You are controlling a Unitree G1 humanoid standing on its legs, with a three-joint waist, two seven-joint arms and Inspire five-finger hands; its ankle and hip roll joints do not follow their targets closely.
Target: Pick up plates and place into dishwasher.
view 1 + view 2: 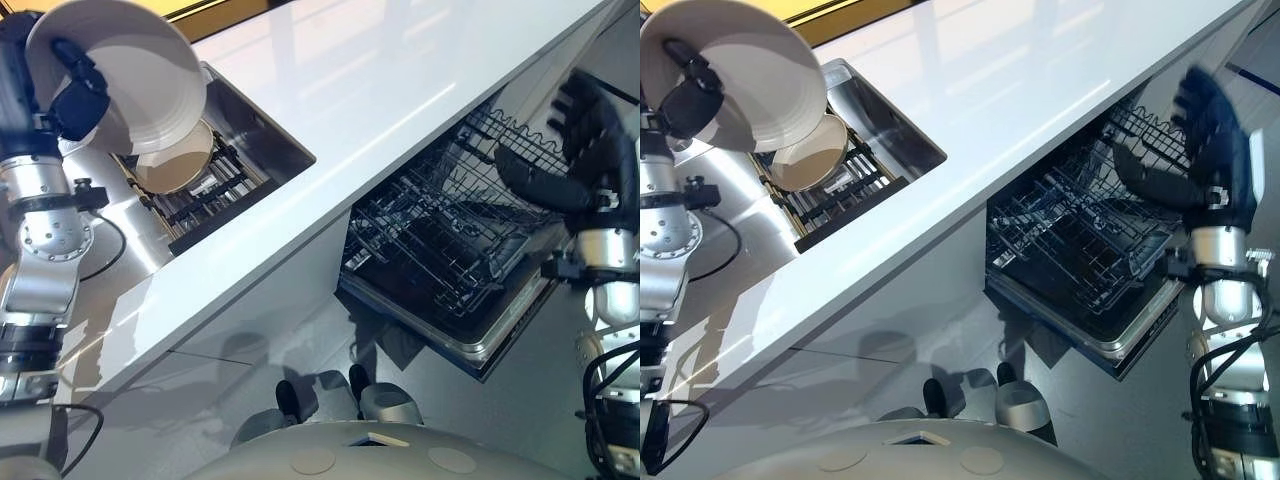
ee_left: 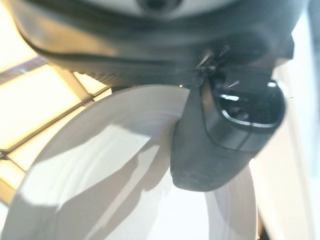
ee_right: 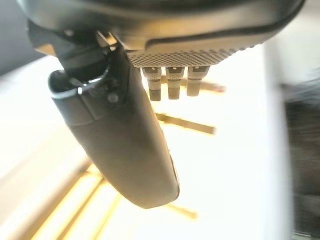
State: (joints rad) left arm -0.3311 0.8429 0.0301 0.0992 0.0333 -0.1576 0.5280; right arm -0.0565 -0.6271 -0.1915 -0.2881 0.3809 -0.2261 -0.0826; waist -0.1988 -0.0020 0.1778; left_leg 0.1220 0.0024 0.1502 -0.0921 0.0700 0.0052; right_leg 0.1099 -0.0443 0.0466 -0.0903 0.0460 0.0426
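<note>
My left hand (image 1: 70, 95) is raised at the far left above the sink, pinching a white plate (image 1: 130, 70) by its rim; the left wrist view shows the thumb (image 2: 220, 145) pressed on the plate (image 2: 110, 190). A second white plate (image 1: 172, 162) leans in the dark rack inside the sink (image 1: 262, 128). To the right, under the counter, the dishwasher's wire rack (image 1: 450, 240) is pulled out. My right hand (image 1: 585, 150) hovers over the rack's right end, fingers straight and spread, holding nothing.
A long white counter (image 1: 350, 110) runs diagonally between the sink and the dishwasher. The sink's steel basin extends left of the dark rack. The dishwasher's lowered door (image 1: 490, 345) juts out below the rack.
</note>
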